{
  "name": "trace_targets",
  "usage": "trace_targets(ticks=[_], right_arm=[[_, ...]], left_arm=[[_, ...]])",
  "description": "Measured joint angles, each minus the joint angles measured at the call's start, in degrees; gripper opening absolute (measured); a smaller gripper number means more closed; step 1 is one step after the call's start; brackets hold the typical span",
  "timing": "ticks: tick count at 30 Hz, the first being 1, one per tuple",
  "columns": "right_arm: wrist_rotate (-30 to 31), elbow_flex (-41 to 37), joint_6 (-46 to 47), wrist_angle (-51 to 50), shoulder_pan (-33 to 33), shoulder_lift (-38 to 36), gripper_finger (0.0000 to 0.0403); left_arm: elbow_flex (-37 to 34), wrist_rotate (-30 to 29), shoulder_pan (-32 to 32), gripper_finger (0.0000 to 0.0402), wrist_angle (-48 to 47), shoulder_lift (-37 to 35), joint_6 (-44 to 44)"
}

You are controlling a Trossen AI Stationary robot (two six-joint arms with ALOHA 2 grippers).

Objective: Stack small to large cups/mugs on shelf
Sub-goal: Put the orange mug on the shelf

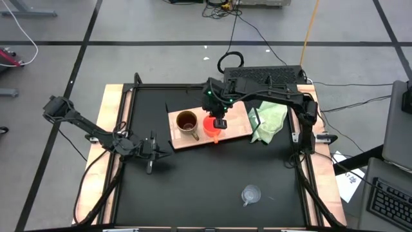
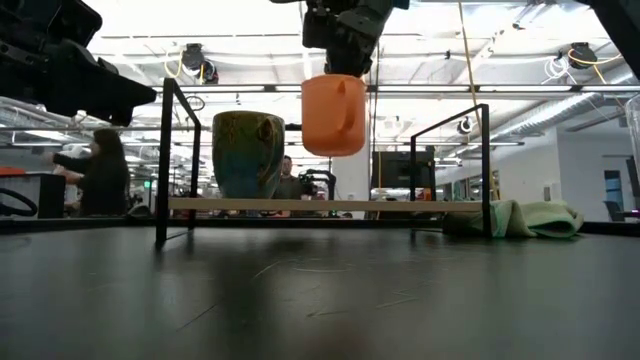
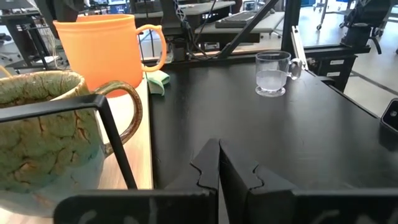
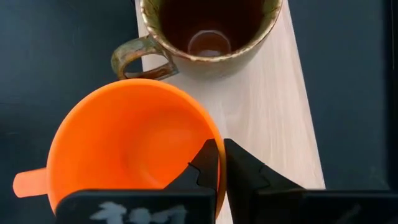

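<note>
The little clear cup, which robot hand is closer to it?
Right, narrowly. The left gripper rests across the table from the clear cup; the right gripper holds the orange cup above the shelf.

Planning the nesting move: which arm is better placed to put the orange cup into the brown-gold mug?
Right. The right hand already grips the orange plastic cup by its rim, lifted beside the brown-gold glazed mug on the light-wood shelf. The left hand rests shut, off the board.

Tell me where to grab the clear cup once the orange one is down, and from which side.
Judging by its pose, take the clear cup by its rim, coming straight down from above. It stands upright and alone on the black table, mouth open upward. Pinch the wall away from its handle, much as the right gripper holds the orange cup by its rim.
</note>
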Motion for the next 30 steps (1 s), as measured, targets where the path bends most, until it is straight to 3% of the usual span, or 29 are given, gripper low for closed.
trace_targets(ticks=[20, 23, 30], right_arm=[[-1.41, -0.11, -5.87, -0.02, -4.25, -0.02, 0.0004], [-4.60, -1.71, -6.69, 1.67, -4.52, -0.13, 0.0004], [-4.60, -5.42, -10.67, 2.92, -4.61, -0.09, 0.0004]], left_arm=[[0.00, 0.11, 0.00, 0.0010, -0.12, 0.00, 0.17], [0.00, 0.15, 0.00, 0.0010, -0.12, 0.00, 0.17], [0.00, 0.15, 0.00, 0.0010, -0.12, 0.00, 0.19]])
